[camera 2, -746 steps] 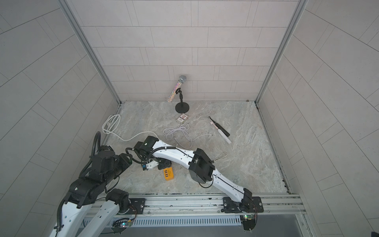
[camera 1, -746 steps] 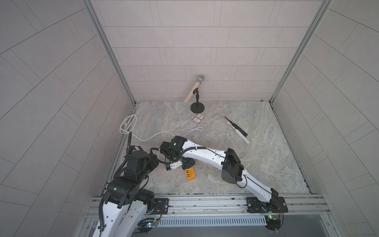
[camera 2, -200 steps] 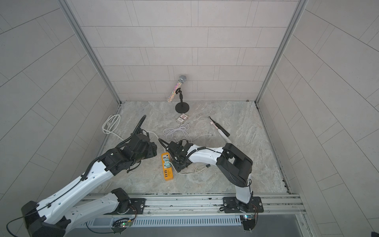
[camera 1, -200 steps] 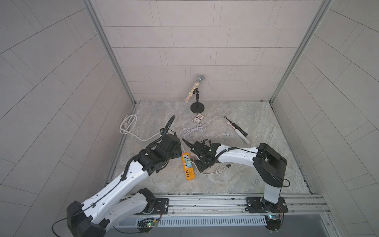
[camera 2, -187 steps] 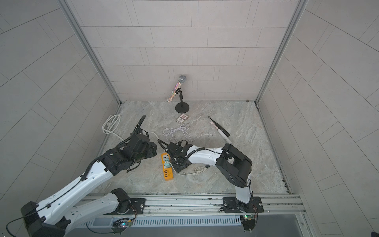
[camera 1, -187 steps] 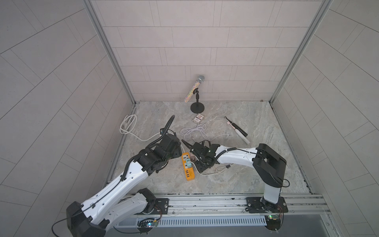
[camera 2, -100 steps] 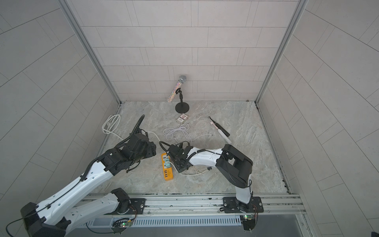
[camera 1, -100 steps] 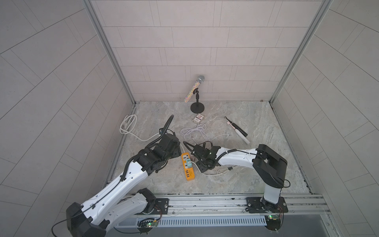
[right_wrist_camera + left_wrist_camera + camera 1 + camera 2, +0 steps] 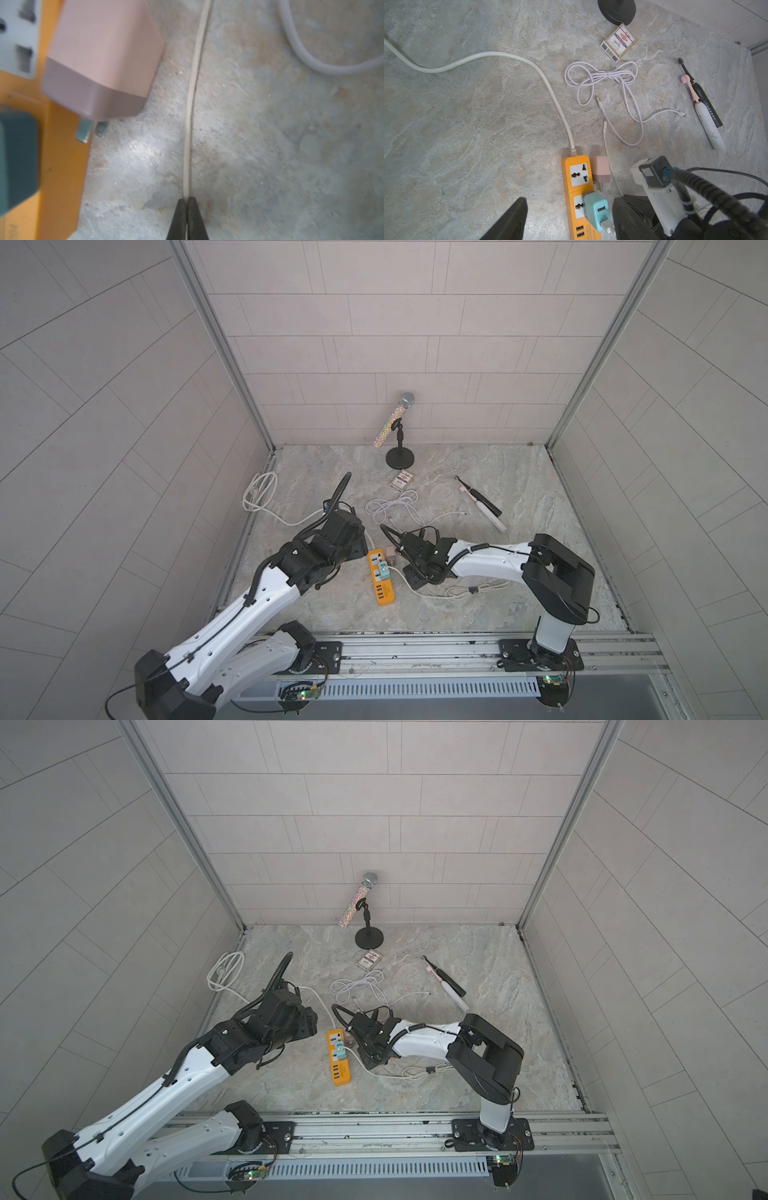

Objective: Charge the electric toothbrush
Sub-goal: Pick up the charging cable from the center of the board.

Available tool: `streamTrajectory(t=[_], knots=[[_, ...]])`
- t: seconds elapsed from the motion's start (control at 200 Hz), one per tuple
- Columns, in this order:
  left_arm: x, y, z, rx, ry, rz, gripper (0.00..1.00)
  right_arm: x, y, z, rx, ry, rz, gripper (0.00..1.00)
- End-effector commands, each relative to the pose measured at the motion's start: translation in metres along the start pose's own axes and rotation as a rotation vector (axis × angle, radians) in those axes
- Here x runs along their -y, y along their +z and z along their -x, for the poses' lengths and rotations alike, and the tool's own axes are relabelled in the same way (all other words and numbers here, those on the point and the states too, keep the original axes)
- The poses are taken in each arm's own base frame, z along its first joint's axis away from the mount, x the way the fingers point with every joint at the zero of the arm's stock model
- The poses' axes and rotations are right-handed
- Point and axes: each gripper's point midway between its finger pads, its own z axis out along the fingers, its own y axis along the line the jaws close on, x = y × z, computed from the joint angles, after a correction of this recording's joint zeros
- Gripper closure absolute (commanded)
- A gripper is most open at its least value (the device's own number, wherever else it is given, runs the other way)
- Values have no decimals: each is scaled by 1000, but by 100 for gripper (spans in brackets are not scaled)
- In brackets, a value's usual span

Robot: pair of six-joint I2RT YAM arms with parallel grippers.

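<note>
Lab test cell, tiled panel walls (image 9: 374, 323), stone-look floor (image 9: 519, 489), aluminium base rail (image 9: 415, 651)

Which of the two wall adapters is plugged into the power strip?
The teal adapter, seated in a socket of the orange power strip. The pink adapter lies loose beside the strip, prongs exposed.

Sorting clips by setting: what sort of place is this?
Probably a robot test booth: tiled wall panels, a stone-look tabletop, two arms bolted to a front rail.

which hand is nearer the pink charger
Right. The right hand is shut on the thin white cable beside the pink charger; the left hand hovers open beyond the orange power strip.
</note>
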Motion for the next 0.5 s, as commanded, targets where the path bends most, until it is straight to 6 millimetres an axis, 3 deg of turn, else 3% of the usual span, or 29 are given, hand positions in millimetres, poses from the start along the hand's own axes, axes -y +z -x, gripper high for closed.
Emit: streamTrajectory(t=[0.0, 0.225, 0.495], knots=[[12, -2, 9, 9, -11, -38, 30, 21, -11, -14, -32, 22, -59, 100], [45, 4, 14, -41, 22, -137, 30, 39, -41, 8, 103, 81, -55, 100], [79, 29, 16, -106, 54, -210, 30, 59, -67, 36, 223, 171, 4, 100]])
